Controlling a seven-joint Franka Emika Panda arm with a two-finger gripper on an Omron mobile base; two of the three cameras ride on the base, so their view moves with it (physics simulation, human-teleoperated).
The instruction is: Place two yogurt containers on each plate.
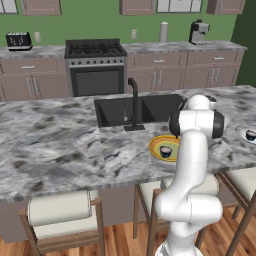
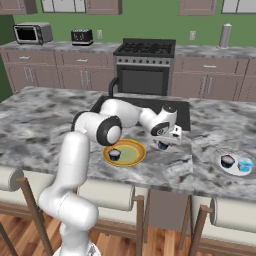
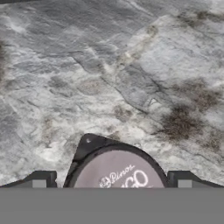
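Flat even rendered light, bright enough, no obvious lamp direction. Grey-veined marble island counter [image 1: 60, 145] matte, no glare. Black recessed sink basin [image 2: 145, 107] darkest patch, interior detail lost. Faint soft shadow beside round dark yogurt cup with pale printed lid [image 3: 117, 175] in hand view. Base views low-res, slightly soft; hand view marble texture blurry, pixelated. No edge distortion noticeable.
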